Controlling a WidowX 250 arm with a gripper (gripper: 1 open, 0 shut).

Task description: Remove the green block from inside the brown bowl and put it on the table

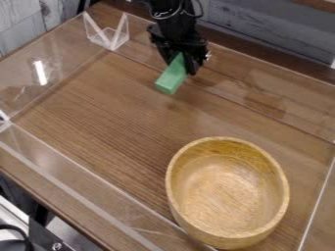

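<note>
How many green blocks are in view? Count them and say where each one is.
1: the small bright green rectangular block sits tilted at the black gripper, far from the empty round wooden bowl. None appears hidden.

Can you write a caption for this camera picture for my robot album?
Robot pincer holds the green block over the table, far from the empty bowl.

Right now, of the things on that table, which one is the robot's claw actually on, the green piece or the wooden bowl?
The green block. It sits tilted between the jaws of the gripper at the far side of the table; the brown bowl stands empty, nearer the camera.
</note>
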